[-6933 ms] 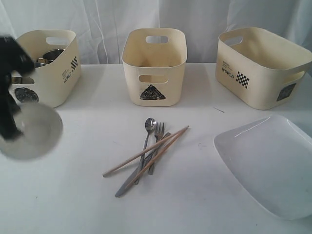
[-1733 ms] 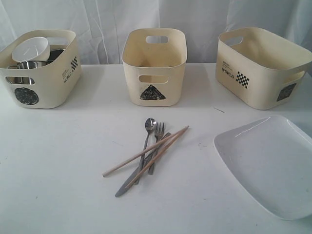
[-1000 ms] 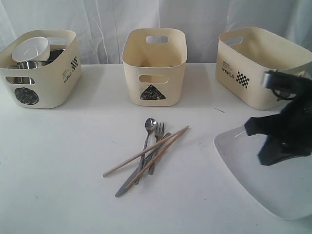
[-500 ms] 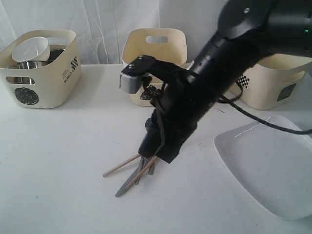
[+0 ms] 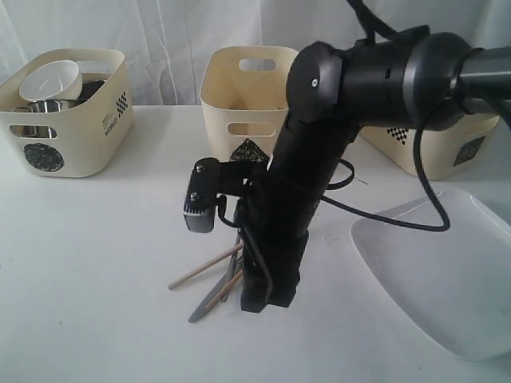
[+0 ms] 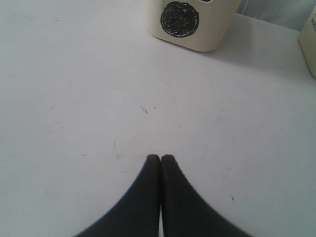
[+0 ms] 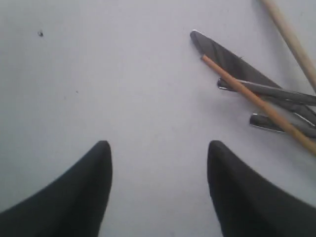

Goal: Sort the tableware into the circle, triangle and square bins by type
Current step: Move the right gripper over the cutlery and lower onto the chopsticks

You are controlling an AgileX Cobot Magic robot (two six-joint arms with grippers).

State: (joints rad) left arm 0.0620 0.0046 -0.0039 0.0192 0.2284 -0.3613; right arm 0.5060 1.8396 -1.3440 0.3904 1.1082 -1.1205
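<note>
The right arm (image 5: pixel 319 159) reaches across the middle of the table (image 5: pixel 96 279), bent steeply down, with its wrist low over the heap of cutlery. The right gripper (image 7: pixel 159 145) hangs just above the bare tabletop; its fingers (image 7: pixel 89 187) stand wide apart with nothing between them. Just beside it lie the knife (image 7: pixel 232 61), a wooden chopstick (image 7: pixel 256 101) crossing over the blade, and two steel handles (image 7: pixel 276 89) that could be spoon or fork; I cannot tell which.

The left gripper (image 6: pixel 160 157) hovers over empty table near the circle bin (image 5: pixel 80 136), its fingers pressed together and holding nothing.

The circle bin holds the white bowl (image 5: pixel 49 80), tilted on top of a steel mug (image 5: pixel 40 105). The triangle bin (image 5: pixel 239 88) stands behind the arm, and the square bin (image 5: pixel 451 148) is partly hidden by it. The white plate (image 5: pixel 455 279) lies flat in front of the square bin. A pale curtain (image 5: pixel 160 32) hangs behind.
</note>
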